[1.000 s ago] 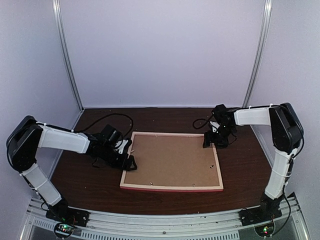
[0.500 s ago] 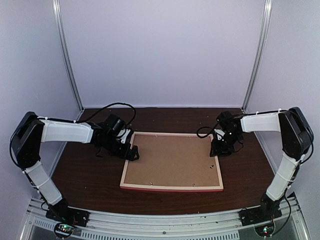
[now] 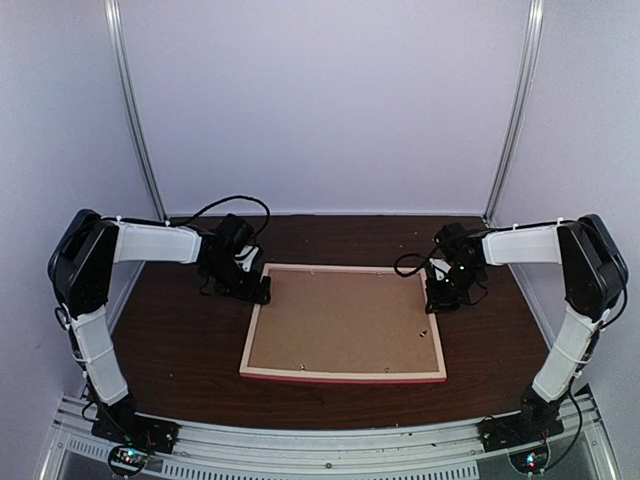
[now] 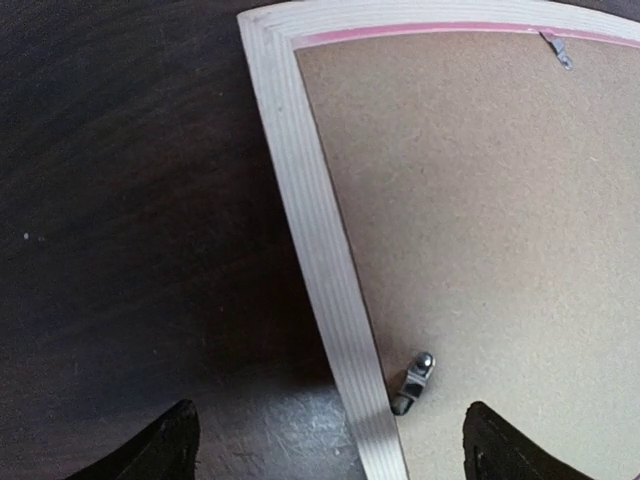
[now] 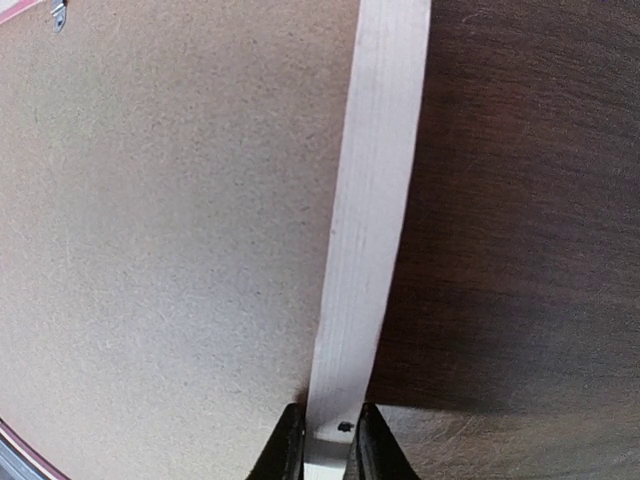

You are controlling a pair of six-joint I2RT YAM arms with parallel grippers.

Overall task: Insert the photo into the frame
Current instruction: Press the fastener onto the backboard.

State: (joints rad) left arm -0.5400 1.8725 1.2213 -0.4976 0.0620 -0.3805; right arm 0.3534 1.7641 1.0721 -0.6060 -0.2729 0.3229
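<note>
Well, I see the left gripper (image 4: 335, 445) spread wide over the far-left corner of the frame (image 3: 340, 375), frame face down on the dark table (image 3: 180, 345), brown backing board (image 3: 345, 320) filling it, small metal clip (image 4: 413, 383) beside the left rail, right gripper (image 5: 325, 440) pinching the right rail.

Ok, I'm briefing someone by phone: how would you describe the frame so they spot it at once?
In the middle of the dark wooden table lies one large flat rectangle, the frame. Its pale wood rail, pink along the near edge, rings a plain brown backing board.
</note>
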